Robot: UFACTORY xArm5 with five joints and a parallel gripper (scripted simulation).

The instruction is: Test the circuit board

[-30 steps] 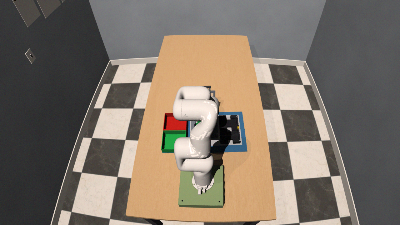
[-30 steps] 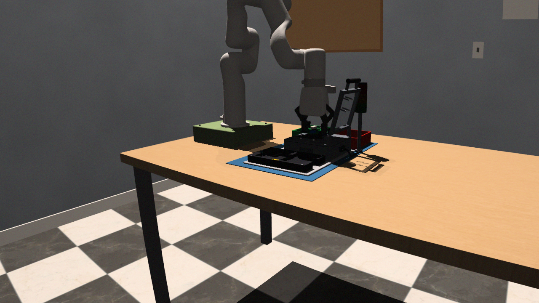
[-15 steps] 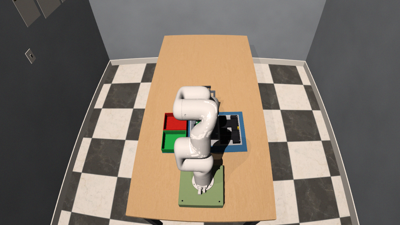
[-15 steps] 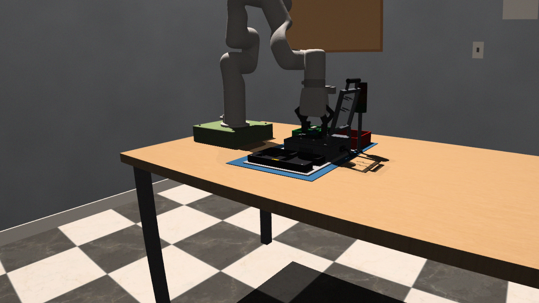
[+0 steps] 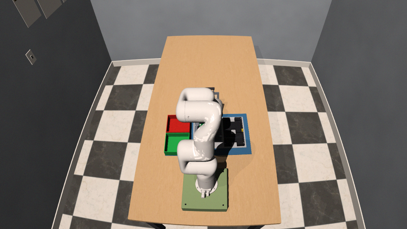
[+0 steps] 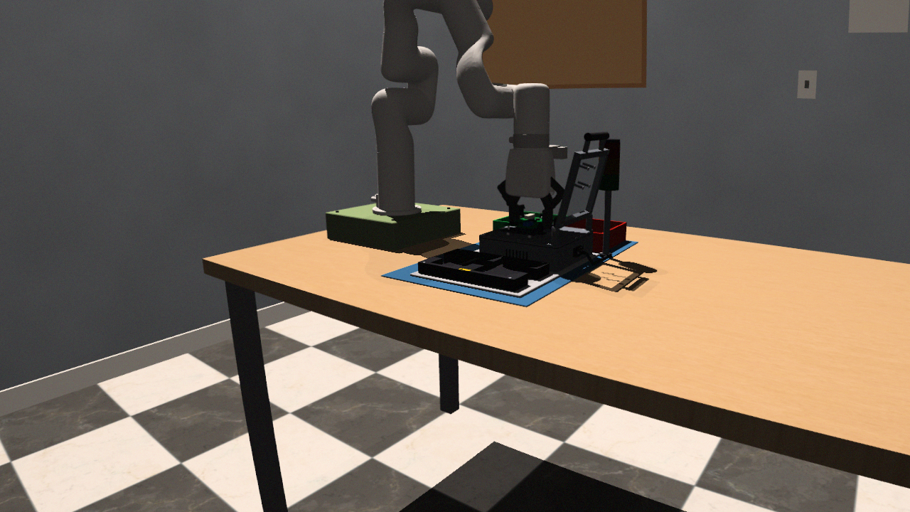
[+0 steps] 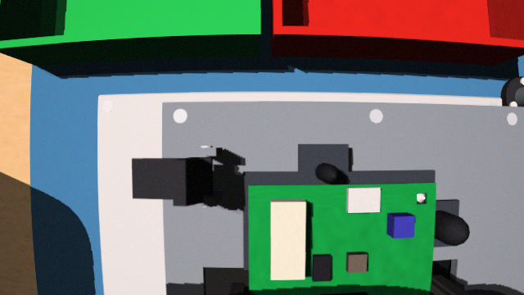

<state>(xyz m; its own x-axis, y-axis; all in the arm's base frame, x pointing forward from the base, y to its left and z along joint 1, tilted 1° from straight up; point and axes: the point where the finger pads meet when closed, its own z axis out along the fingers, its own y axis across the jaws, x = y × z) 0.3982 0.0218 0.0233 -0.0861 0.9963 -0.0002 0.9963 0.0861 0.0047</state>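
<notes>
The flat green circuit board [image 5: 201,124] [image 6: 529,222] [image 7: 327,229], studded with blocky components, is pinched by its edges in the gripper [image 6: 531,221]. It is held level, component side up, just above the boxy tester [image 6: 527,247] [image 7: 205,131].
</notes>
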